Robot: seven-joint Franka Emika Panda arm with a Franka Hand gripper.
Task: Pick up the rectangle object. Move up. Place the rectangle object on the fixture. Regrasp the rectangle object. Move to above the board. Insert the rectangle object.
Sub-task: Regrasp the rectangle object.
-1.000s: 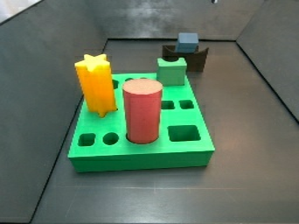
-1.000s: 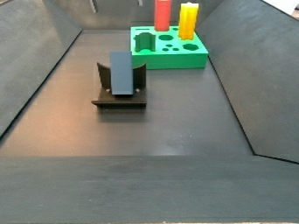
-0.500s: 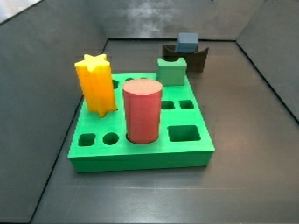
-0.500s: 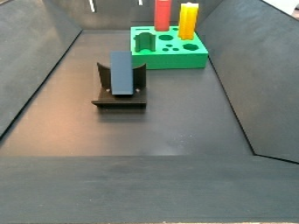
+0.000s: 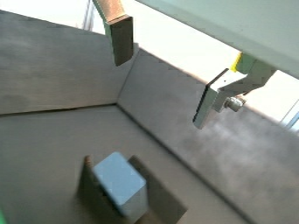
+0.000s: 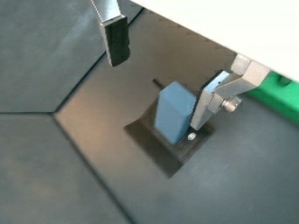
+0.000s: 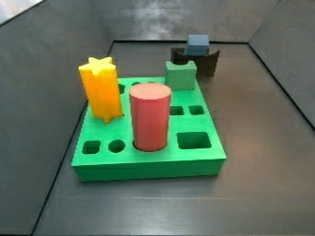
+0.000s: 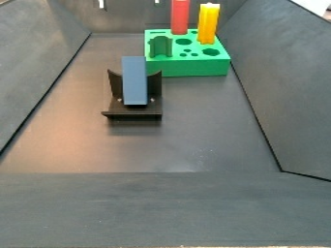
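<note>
1. Comparison with the earlier side views: only the fingertips at the top edge of one have shifted slightly. The slate-blue matte rectangular block [image 8: 135,79] sits in the same spot on the dark brown-black notched fixture [image 8: 131,105], and the pieces on the bright green square board [image 7: 145,127] have not shifted.
2. Hand [image 6: 158,73]: seen mainly in the wrist views, up above the floor and over the fixture. Its two flat silver fingers [image 5: 121,39] stand wide apart with nothing between them. Only its fingertips appear in a side view, at the top edge.
3. Block position: it stands leaning in the fixture's notch, well apart from the board in a side view. In a wrist view [image 6: 176,111] it lies below the gap between the fingers, nearer one finger [image 6: 212,99]; contact there cannot be judged.
4. Hidden or cut off: in a side view the fixture [image 7: 208,61] is partly behind the small green notched block [image 7: 181,73], and only the slate-blue block's top [image 7: 197,42] shows. In a wrist view the fixture [image 5: 160,202] is cut by the frame edge. The board shows only as a green sliver [image 6: 281,91] in a wrist view.
5. Board contents: a tall red cylinder [image 7: 149,116] and a yellow star-shaped post [image 7: 99,89] stand upright in holes. The green notched block stands at the board's far edge. Several round and square holes [image 7: 192,140] are open.
6. Surface: dark grey floor [image 8: 155,145] with sloped grey walls around it.
</note>
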